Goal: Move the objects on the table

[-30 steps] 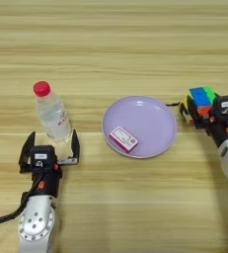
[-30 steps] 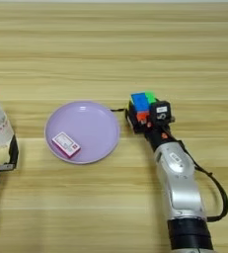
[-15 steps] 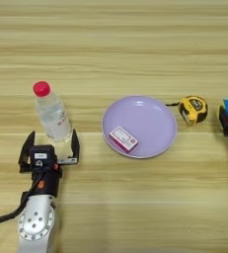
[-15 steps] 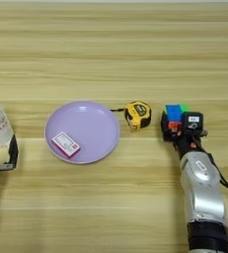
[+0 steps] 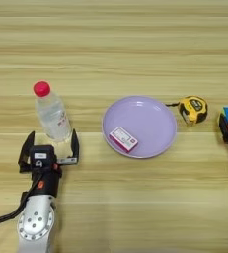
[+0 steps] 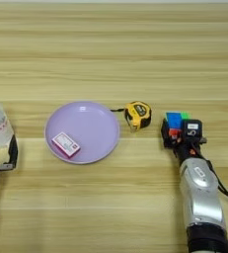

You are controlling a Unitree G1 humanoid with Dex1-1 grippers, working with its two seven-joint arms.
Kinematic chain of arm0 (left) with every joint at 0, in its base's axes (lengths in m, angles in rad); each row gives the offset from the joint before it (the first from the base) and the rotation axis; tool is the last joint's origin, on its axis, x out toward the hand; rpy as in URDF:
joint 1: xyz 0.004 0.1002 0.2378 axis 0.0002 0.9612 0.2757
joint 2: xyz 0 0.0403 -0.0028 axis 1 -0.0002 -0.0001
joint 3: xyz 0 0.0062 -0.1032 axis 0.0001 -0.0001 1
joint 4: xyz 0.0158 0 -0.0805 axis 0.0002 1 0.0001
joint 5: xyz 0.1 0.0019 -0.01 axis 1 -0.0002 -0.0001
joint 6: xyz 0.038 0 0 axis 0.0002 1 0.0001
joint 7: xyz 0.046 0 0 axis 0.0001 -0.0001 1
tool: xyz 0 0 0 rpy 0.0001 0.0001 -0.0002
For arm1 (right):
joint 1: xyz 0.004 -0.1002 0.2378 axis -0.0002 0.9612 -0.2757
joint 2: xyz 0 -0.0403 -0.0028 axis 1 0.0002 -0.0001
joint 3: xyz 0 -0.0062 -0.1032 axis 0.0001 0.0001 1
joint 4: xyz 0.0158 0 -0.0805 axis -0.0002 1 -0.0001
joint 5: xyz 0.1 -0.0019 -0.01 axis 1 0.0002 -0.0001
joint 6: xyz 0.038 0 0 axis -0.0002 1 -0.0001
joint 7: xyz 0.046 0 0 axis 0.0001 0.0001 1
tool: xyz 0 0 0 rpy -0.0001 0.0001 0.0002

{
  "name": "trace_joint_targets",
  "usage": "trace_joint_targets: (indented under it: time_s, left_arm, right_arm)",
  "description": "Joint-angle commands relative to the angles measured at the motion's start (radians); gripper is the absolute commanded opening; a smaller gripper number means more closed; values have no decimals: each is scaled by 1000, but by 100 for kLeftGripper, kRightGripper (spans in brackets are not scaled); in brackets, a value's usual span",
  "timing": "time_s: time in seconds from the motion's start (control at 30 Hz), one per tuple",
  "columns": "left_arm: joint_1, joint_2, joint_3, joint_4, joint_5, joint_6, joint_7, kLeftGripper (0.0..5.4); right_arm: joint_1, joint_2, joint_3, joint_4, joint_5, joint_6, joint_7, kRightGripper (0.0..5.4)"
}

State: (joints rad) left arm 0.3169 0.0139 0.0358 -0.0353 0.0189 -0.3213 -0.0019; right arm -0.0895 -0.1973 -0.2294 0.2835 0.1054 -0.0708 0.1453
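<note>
Right eye view shows you the change most plainly: a second ago your right gripper (image 6: 180,132) had the cube (image 6: 175,122) close against the right rim of the plate (image 6: 105,118), hiding the tape measure (image 6: 138,114). Half a second ago the cube was already well to the right and the tape measure was uncovered. Now the cube sits right of the tape measure, near it but with a strip of bare table (image 6: 113,49) between them, and the wrist has come a little back toward the near edge. The black fingers flank the cube, and you appear to be pinching it, though how firmly you cannot tell, nor whether it rests on the wood or hangs just above it.

So the cube has been carried clear of the plate and looks close to its set-down. If you let go here, mind that spreading the fingers does not nudge it into the tape measure.

Nothing else has shifted. The box (image 5: 123,139) lies flat inside the plate, toward its lower left. The bottle (image 5: 51,112) stands upright on the table, well left of the plate. Your left gripper (image 5: 49,146) waits just below its base with the fingers spread wide, one either side, not closed on it. It has not moved across these pictures, so the bottle is untouched and, in my judgement, is the likely next thing to move.
</note>
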Motion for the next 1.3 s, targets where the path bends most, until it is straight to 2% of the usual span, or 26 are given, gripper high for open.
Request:
trace_joint_targets:
  time_s: [0.03,0.23,0.3,0.7,0.77,0.87,1.03,1.3]
  left_arm:
    - [-5,4,4,-5,-1,14,3,540]
    - [-7,4,4,-6,-2,16,1,540]
    - [-8,5,4,-6,-2,17,0,540]
    - [-16,8,5,-2,-3,18,-3,540]
    - [-18,9,6,-1,-3,18,-4,540]
    - [-24,11,8,0,-3,20,-3,540]
    - [-35,14,12,1,-5,21,-3,540]
    - [-39,16,16,-2,-4,22,-4,540]
  right_arm:
    - [11,-8,7,24,-5,13,-1,334]
    - [12,-7,12,23,-4,17,0,334]
    - [13,-3,12,19,3,25,2,370]
    - [18,1,24,-3,-8,3,-16,486]
    - [22,-1,31,-13,-23,-14,-25,507]
    - [37,-9,55,-43,-82,-66,-54,536]
    - [62,13,86,-102,-79,-76,-37,536]
    - [70,12,88,-114,-71,-74,-36,536]
